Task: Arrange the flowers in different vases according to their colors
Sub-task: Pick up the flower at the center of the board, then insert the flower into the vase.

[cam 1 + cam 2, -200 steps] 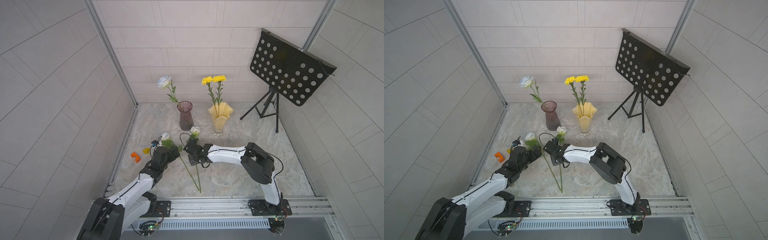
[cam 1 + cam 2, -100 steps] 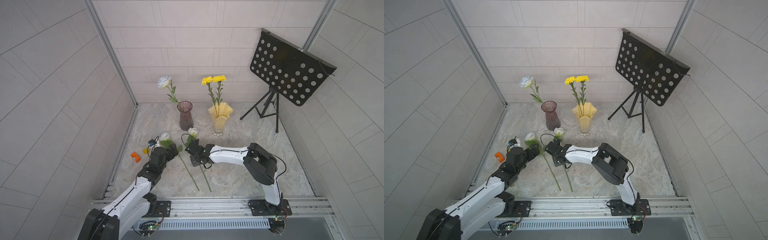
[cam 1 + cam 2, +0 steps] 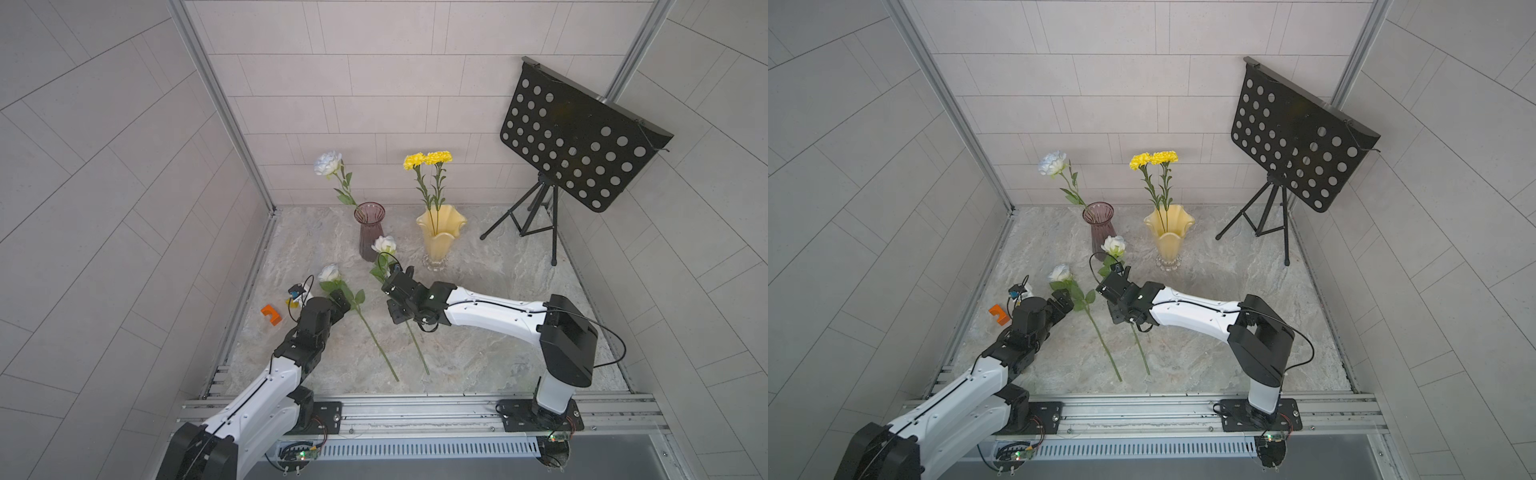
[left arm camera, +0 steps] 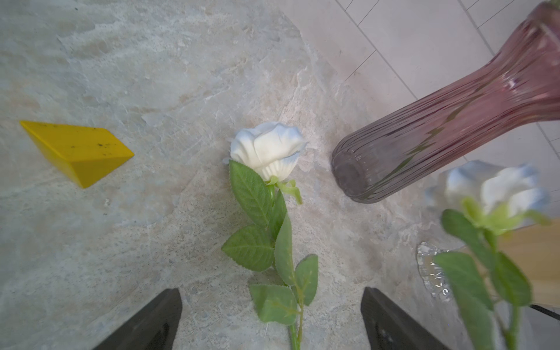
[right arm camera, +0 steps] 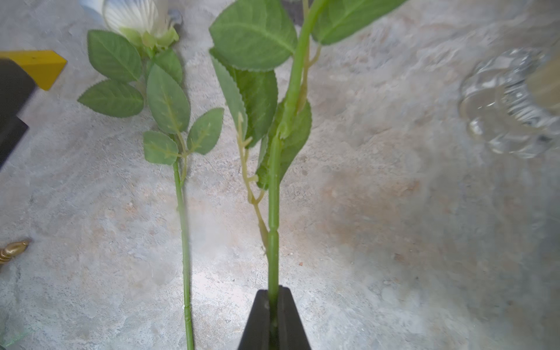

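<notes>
Held rose (image 3: 383,244) lifted, purple vase (image 3: 369,235) one stem (image 3: 345,189), yellow vase (image 3: 441,235) two blooms (image 3: 428,158)

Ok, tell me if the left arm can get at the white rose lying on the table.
Probably yes. The left end effector is open, its jaws flanking the lying rose's leafy stem with nothing between; the right end effector's held rose stands clear of it.

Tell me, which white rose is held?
The rose nearest the yellow vase, stem pinched in the right gripper; another lies flat; the third stands in the purple vase.
</notes>
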### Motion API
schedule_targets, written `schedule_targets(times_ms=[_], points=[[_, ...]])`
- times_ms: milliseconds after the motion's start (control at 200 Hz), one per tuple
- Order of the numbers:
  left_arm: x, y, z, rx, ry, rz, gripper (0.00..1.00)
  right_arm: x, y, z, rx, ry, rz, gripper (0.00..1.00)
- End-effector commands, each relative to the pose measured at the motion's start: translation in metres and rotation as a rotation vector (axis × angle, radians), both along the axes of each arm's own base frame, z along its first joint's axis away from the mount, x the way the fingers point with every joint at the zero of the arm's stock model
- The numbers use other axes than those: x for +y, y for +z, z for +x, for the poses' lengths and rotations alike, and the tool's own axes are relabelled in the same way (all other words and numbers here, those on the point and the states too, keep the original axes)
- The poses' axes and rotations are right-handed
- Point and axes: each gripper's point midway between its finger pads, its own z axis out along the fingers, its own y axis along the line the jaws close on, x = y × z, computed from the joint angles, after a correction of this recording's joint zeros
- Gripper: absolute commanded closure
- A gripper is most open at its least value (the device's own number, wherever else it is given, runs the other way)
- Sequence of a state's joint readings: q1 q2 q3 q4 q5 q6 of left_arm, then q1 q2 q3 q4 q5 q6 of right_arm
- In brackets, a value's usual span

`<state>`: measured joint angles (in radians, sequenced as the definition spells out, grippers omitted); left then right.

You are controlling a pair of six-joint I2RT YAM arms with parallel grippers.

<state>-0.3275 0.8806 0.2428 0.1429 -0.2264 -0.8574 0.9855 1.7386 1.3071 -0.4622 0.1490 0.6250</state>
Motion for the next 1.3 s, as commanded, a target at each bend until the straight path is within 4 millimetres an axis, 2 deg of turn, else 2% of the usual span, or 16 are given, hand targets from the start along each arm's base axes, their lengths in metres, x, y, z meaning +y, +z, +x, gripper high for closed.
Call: schedule_targets(times_ms=[0, 160, 170, 195, 445, 615, 745, 861, 941, 971, 1091, 1126, 1131, 1151, 1296], points=[[-0.005, 0.004, 0.006, 0.015, -0.016, -0.008, 0.0, -0.018, 0.031, 0.008, -0.102, -0.029, -0.023, 1.0], [-0.012, -0.006, 0.005, 0.056, -0.052, -0.013, 0.0, -0.029, 0.099, 0.027, -0.32, -0.067, 0.027, 1.0], [-0.014, 0.003, 0.01, 0.038, -0.054, -0.019, 0.0, -0.03, 0.104, 0.028, -0.337, -0.069, 0.032, 1.0], [-0.014, 0.005, 0.011, 0.033, -0.055, -0.021, 0.0, -0.031, 0.115, 0.03, -0.376, -0.075, 0.053, 1.0], [-0.016, 0.006, 0.011, 0.023, -0.071, -0.016, 0.0, -0.03, 0.222, 0.06, -0.707, -0.136, 0.257, 1.0], [-0.046, 0.019, 0.016, -0.037, -0.277, 0.007, 0.0, -0.018, 0.279, 0.097, -0.851, -0.173, 0.399, 1.0], [-0.084, 0.03, 0.014, -0.08, -0.447, 0.101, 0.0, -0.002, 0.317, 0.125, -0.942, -0.151, 0.459, 1.0], [-0.116, 0.043, 0.002, -0.147, -0.551, 0.294, 0.0, 0.011, 0.342, 0.151, -1.014, -0.141, 0.461, 1.0], [-0.124, 0.049, -0.005, -0.188, -0.559, 0.382, 0.0, 0.015, 0.353, 0.172, -1.041, -0.145, 0.473, 1.0], [-0.123, 0.05, -0.005, -0.196, -0.547, 0.396, 0.0, 0.015, 0.359, 0.178, -1.052, -0.145, 0.485, 1.0], [-0.114, 0.052, -0.005, -0.217, -0.493, 0.4, 0.0, 0.027, 0.363, 0.209, -1.073, -0.132, 0.493, 1.0], [-0.108, 0.053, -0.005, -0.224, -0.464, 0.403, 0.0, 0.032, 0.36, 0.218, -1.074, -0.125, 0.488, 1.0], [-0.107, 0.053, -0.005, -0.225, -0.461, 0.404, 0.0, 0.035, 0.354, 0.222, -1.069, -0.121, 0.481, 1.0], [-0.105, 0.054, -0.005, -0.231, -0.448, 0.407, 0.0, 0.036, 0.36, 0.223, -1.082, -0.117, 0.487, 1.0], [-0.089, 0.066, -0.004, -0.271, -0.377, 0.45, 0.0, 0.054, 0.345, 0.251, -1.118, -0.088, 0.449, 1.0]])
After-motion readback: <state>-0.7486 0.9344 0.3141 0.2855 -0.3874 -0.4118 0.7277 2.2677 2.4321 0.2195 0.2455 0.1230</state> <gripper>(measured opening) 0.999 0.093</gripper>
